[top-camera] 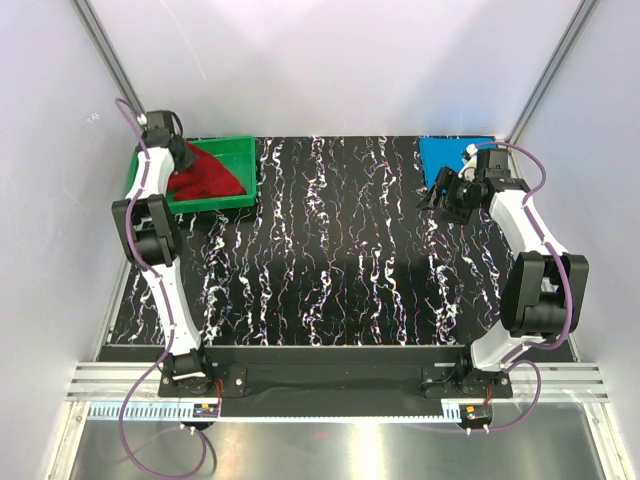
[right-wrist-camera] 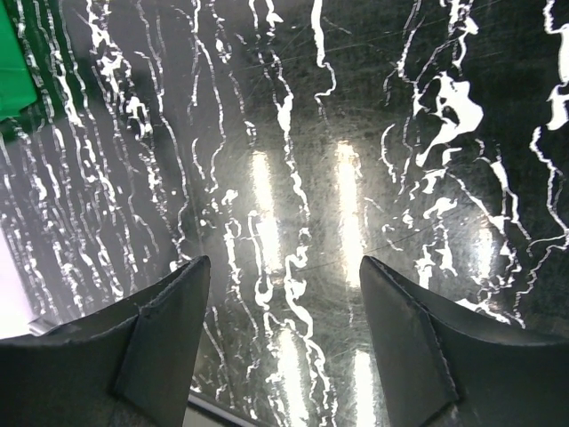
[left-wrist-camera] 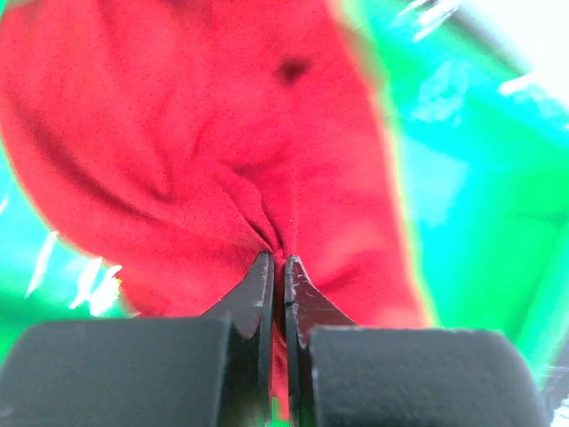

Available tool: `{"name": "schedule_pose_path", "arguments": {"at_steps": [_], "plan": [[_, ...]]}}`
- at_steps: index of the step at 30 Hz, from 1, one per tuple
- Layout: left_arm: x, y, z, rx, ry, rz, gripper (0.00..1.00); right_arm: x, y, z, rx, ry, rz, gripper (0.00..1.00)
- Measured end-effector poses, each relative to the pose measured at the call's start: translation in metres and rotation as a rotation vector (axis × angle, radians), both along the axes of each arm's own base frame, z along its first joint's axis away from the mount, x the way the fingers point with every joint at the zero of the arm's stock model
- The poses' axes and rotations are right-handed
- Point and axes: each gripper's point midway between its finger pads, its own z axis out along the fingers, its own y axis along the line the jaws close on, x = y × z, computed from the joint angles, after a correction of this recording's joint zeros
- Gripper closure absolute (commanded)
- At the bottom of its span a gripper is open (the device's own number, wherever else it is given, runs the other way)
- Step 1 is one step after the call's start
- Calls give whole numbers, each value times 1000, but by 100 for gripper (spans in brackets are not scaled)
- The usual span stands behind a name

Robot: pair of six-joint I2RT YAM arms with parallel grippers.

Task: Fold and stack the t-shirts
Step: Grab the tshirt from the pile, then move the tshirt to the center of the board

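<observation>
The deep red t-shirt (top-camera: 208, 176) lies crumpled in the green tray (top-camera: 235, 148) at the back left. My left gripper (top-camera: 183, 152) is over the tray and shut on a pinch of the red t-shirt (left-wrist-camera: 222, 160), with cloth bunched between the fingertips. The blue t-shirt (top-camera: 446, 158) lies as a folded rectangle at the back right. My right gripper (top-camera: 436, 193) is open and empty, just in front of the blue t-shirt, above the bare table. In the right wrist view its fingers (right-wrist-camera: 173, 311) stand wide apart over the table (right-wrist-camera: 293, 133).
The black, white-streaked tabletop (top-camera: 330, 250) spreads between the arms. The green tray's walls (left-wrist-camera: 480, 205) surround the red cloth. A corner of the tray (right-wrist-camera: 13, 71) shows at the right wrist view's upper left. White walls close in the back and sides.
</observation>
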Motion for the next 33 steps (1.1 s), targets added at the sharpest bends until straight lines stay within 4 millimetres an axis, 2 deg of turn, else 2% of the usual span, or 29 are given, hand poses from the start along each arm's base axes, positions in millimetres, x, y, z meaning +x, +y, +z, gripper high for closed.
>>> {"name": "schedule_pose_path", "arguments": {"at_steps": [3,5,7,9,12,14,16,19,20,22,24,25,27,28,29,31,32,33], "plan": [[18,-21,46,-69,-138,-39,100,1,2,4,9,0,0,25],[21,-43,84,-105,-219,-77,100,1,6,8,9,-2,6,26],[18,-75,136,-134,-320,-134,100,1,13,12,8,-6,23,26],[6,-110,197,-144,-439,-195,100,-1,23,15,7,-11,48,26],[-35,-168,294,-142,-619,-316,100,-12,40,22,7,-14,91,27],[-81,-210,367,-139,-762,-421,100,-18,47,31,5,-28,108,26],[-130,-242,424,-146,-885,-516,100,-27,52,45,7,-58,121,26],[-211,-265,486,-175,-1033,-622,100,-41,52,66,10,-118,119,26],[-235,-268,497,-191,-1071,-646,100,-45,51,71,10,-132,116,25],[-276,-271,501,-229,-1102,-689,100,-56,49,78,5,-153,106,25],[-310,-275,488,-268,-1099,-729,100,-65,47,81,5,-161,100,25],[-322,-278,474,-287,-1077,-749,100,-69,47,81,7,-162,97,25],[-335,-287,439,-321,-1004,-783,52,-76,47,79,14,-149,91,25],[-337,-292,413,-336,-951,-793,28,-80,48,77,17,-140,89,24],[-337,-296,383,-348,-883,-798,21,-83,48,74,18,-131,90,24],[-336,-299,311,-361,-708,-780,20,-91,51,67,21,-108,96,23],[-337,-297,272,-356,-610,-761,23,-97,53,62,23,-91,103,23],[-338,-295,241,-350,-531,-746,31,-102,55,56,26,-74,109,22]]}}
